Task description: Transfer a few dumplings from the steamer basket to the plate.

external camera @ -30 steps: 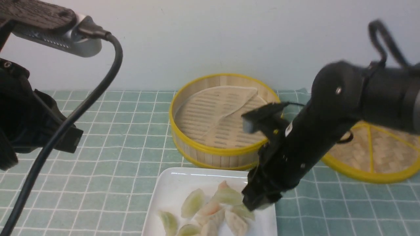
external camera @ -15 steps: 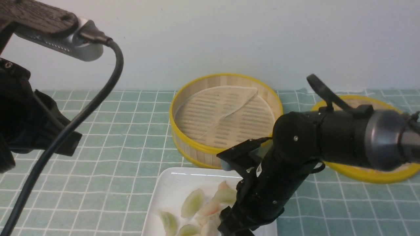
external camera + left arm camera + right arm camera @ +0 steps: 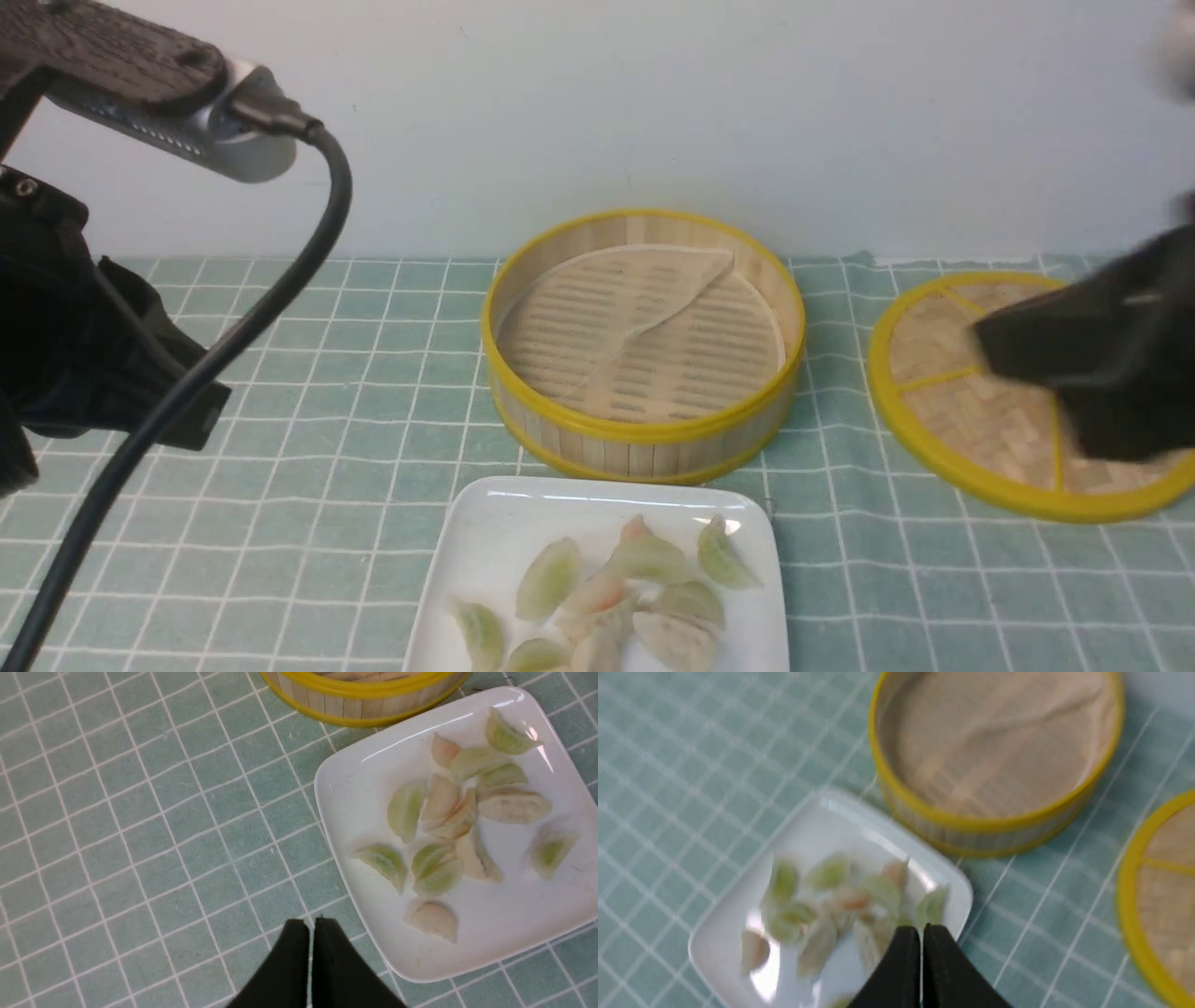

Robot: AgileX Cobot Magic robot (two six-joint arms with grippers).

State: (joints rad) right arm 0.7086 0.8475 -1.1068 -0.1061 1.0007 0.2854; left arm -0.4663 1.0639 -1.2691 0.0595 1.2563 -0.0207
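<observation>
Several pale green and whitish dumplings lie heaped on the white square plate at the front centre. The steamer basket behind it holds only its folded liner cloth. My left gripper is shut and empty, hovering over the tablecloth just off the plate's edge, apart from the dumplings. My right gripper is shut with nothing in it, high up to the right of the plate. From the front, the right arm is a dark blur at the far right.
A flat woven disc with yellow spokes lies right of the basket, partly behind the right arm. A green checked cloth covers the table. The left arm's bulk and cable fill the left side of the front view.
The right arm has lifted off the plate and swung away to the right, its jaws opening and then shutting. A green dumpling now lies near the plate's far right corner. The left arm held still.
</observation>
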